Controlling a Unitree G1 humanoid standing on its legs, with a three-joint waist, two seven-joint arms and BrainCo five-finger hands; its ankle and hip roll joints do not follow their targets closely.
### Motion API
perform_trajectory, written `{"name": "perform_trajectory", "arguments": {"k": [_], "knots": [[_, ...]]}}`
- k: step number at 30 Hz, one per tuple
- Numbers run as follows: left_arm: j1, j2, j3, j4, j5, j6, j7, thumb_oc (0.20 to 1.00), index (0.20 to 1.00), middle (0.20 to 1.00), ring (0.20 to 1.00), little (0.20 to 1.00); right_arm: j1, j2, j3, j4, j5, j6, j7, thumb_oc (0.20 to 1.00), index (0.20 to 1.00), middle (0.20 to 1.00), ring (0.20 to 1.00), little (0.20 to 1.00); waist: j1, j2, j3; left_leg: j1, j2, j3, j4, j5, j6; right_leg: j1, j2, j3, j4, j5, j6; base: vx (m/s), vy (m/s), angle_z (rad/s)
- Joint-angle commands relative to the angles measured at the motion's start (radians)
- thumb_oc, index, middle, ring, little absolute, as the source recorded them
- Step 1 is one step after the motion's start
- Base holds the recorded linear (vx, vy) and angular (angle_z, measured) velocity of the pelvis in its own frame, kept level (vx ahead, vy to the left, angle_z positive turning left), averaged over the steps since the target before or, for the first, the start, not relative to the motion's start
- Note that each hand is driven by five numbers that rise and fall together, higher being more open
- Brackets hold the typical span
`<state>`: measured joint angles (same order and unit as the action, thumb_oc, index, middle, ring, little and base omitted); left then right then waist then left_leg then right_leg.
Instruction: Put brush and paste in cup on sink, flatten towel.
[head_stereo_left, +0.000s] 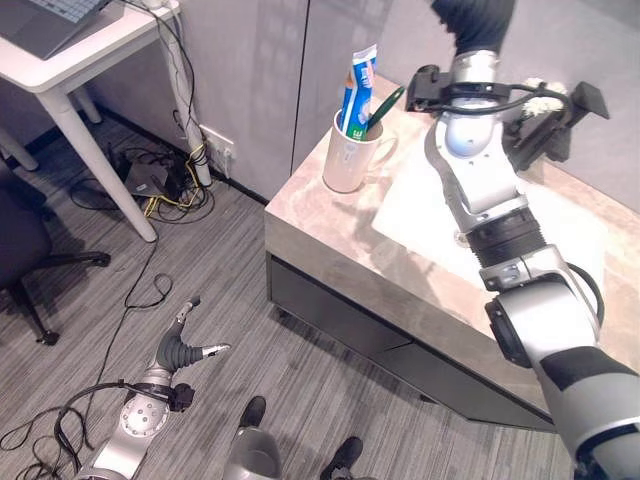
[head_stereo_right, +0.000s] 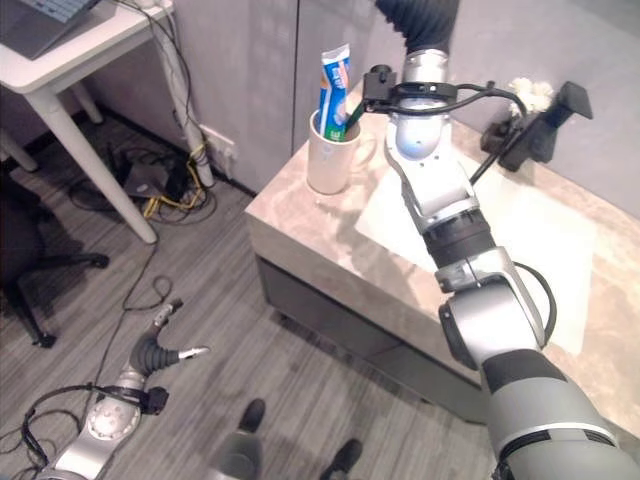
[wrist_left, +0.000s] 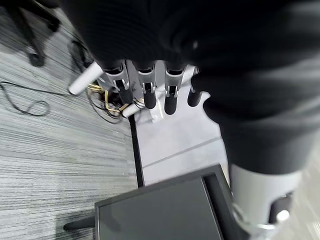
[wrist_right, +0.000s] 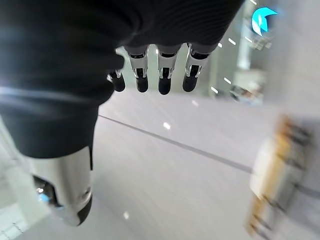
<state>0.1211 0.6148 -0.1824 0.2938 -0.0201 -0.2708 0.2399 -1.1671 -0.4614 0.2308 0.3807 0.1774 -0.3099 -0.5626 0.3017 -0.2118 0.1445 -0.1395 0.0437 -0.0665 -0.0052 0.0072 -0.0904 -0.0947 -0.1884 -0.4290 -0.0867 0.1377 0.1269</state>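
Observation:
A white cup (head_stereo_left: 347, 160) stands on the marble sink counter (head_stereo_left: 330, 235) near its far left corner. A blue toothpaste tube (head_stereo_left: 357, 85) and a green brush (head_stereo_left: 385, 108) stand upright in it. A pale flat area (head_stereo_left: 425, 205) lies on the counter beside the cup; I cannot tell whether it is the towel or the basin. My right arm reaches up over the counter past the cup. In the right wrist view, my right hand (wrist_right: 162, 75) has straight fingers and holds nothing. My left hand (head_stereo_left: 183, 345) hangs low over the floor, fingers relaxed and empty.
A black faucet (head_stereo_left: 545, 135) with small white flowers beside it stands at the back of the counter. A white desk (head_stereo_left: 75, 60) is at the far left, with a cable tangle (head_stereo_left: 160, 180) on the floor under it. A dark office chair (head_stereo_left: 20, 245) is at the left edge.

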Motion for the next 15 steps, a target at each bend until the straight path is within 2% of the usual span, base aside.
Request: {"name": "perform_trajectory", "arguments": {"k": [1, 2, 3, 5, 7, 9, 10, 12, 13, 14, 15], "knots": [[-0.001, -0.01, -0.024, 0.008, 0.029, -0.016, 0.028, 1.0, 1.0, 1.0, 1.0, 1.0, 0.105, -0.136, -0.061, -0.093, -0.021, -0.059, -0.011, 1.0, 1.0, 1.0, 1.0, 1.0, -0.043, 0.029, -0.087, 0.035, -0.053, -0.056, -0.082, 0.023, 0.079, 0.129, -0.082, 0.021, 0.009, 0.049, 0.108, -0.03, 0.055, -0.09], [0.001, -0.009, -0.027, 0.007, 0.03, -0.016, 0.028, 1.0, 1.0, 1.0, 1.0, 1.0, 0.117, -0.137, -0.067, -0.103, -0.02, -0.055, -0.009, 1.0, 1.0, 1.0, 1.0, 1.0, -0.04, 0.028, -0.089, 0.036, -0.054, -0.055, -0.082, 0.023, 0.08, 0.129, -0.083, 0.022, 0.009, 0.05, 0.109, -0.06, 0.111, -0.11], [0.02, -0.036, 0.005, 0.018, 0.033, -0.011, 0.031, 1.0, 1.0, 1.0, 1.0, 1.0, 0.225, -0.172, -0.124, -0.186, -0.045, -0.064, -0.006, 1.0, 1.0, 1.0, 1.0, 1.0, -0.078, 0.04, -0.098, 0.055, -0.055, -0.033, -0.082, 0.015, 0.087, 0.126, -0.09, 0.046, 0.01, 0.054, 0.11, -0.05, 0.108, -0.18], [0.051, -0.06, 0.035, 0.017, 0.044, -0.013, 0.022, 1.0, 1.0, 1.0, 1.0, 1.0, 0.377, -0.237, -0.197, -0.252, -0.131, -0.053, -0.005, 1.0, 1.0, 1.0, 1.0, 1.0, -0.11, 0.053, -0.102, 0.074, -0.06, -0.012, -0.082, 0.001, 0.096, 0.124, -0.097, 0.07, 0.018, 0.058, 0.116, -0.04, 0.124, -0.31], [0.075, -0.077, 0.06, 0.023, 0.067, -0.017, 0.019, 1.0, 1.0, 1.0, 1.0, 1.0, 0.532, -0.308, -0.293, -0.308, -0.279, -0.023, -0.056, 1.0, 1.0, 1.0, 1.0, 1.0, -0.14, 0.063, -0.109, 0.087, -0.071, 0.01, -0.082, -0.003, 0.105, 0.114, -0.111, 0.09, 0.029, 0.068, 0.121, -0.04, 0.132, -0.39], [0.111, -0.099, 0.097, 0.023, 0.11, -0.021, 0.012, 1.0, 1.0, 1.0, 1.0, 1.0, 0.738, -0.372, -0.429, -0.313, -0.438, 0.021, -0.112, 1.0, 1.0, 1.0, 1.0, 1.0, -0.191, 0.08, -0.115, 0.118, -0.084, 0.041, -0.081, -0.017, 0.119, 0.103, -0.127, 0.135, 0.044, 0.079, 0.128, -0.04, 0.171, -0.3], [0.126, -0.107, 0.104, 0.02, 0.122, -0.023, 0.01, 1.0, 1.0, 1.0, 1.0, 1.0, 0.801, -0.379, -0.484, -0.278, -0.472, 0.045, -0.153, 1.0, 1.0, 1.0, 1.0, 1.0, -0.205, 0.086, -0.111, 0.127, -0.09, 0.054, -0.079, -0.017, 0.124, 0.098, -0.132, 0.149, 0.051, 0.087, 0.128, -0.02, 0.12, -0.49], [0.135, -0.115, 0.109, 0.022, 0.125, -0.027, 0.011, 1.0, 1.0, 1.0, 1.0, 1.0, 0.858, -0.375, -0.525, -0.245, -0.495, 0.062, -0.176, 1.0, 1.0, 1.0, 1.0, 1.0, -0.215, 0.089, -0.113, 0.135, -0.094, 0.061, -0.08, -0.025, 0.128, 0.094, -0.135, 0.164, 0.055, 0.089, 0.132, -0.03, 0.082, -0.45], [0.146, -0.13, 0.118, 0.028, 0.124, -0.025, 0.008, 1.0, 1.0, 1.0, 1.0, 1.0, 0.947, -0.363, -0.589, -0.167, -0.514, 0.092, -0.202, 1.0, 1.0, 1.0, 1.0, 1.0, -0.243, 0.098, -0.108, 0.144, -0.1, 0.073, -0.081, -0.027, 0.133, 0.081, -0.141, 0.185, 0.068, 0.104, 0.134, -0.05, 0.089, -0.34], [0.147, -0.128, 0.116, 0.028, 0.124, -0.026, 0.008, 1.0, 1.0, 1.0, 1.0, 1.0, 0.952, -0.363, -0.591, -0.167, -0.514, 0.091, -0.203, 1.0, 1.0, 1.0, 1.0, 1.0, -0.239, 0.097, -0.109, 0.144, -0.1, 0.074, -0.081, -0.028, 0.134, 0.08, -0.141, 0.187, 0.069, 0.103, 0.134, -0.06, 0.096, -0.3], [0.15, -0.137, 0.114, 0.032, 0.12, -0.023, 0.007, 1.0, 1.0, 1.0, 1.0, 1.0, 1.009, -0.319, -0.641, -0.079, -0.487, 0.117, -0.243, 1.0, 1.0, 1.0, 1.0, 1.0, -0.253, 0.102, -0.106, 0.149, -0.104, 0.081, -0.081, -0.03, 0.138, 0.071, -0.144, 0.196, 0.08, 0.11, 0.135, -0.02, 0.056, -0.34]]}}
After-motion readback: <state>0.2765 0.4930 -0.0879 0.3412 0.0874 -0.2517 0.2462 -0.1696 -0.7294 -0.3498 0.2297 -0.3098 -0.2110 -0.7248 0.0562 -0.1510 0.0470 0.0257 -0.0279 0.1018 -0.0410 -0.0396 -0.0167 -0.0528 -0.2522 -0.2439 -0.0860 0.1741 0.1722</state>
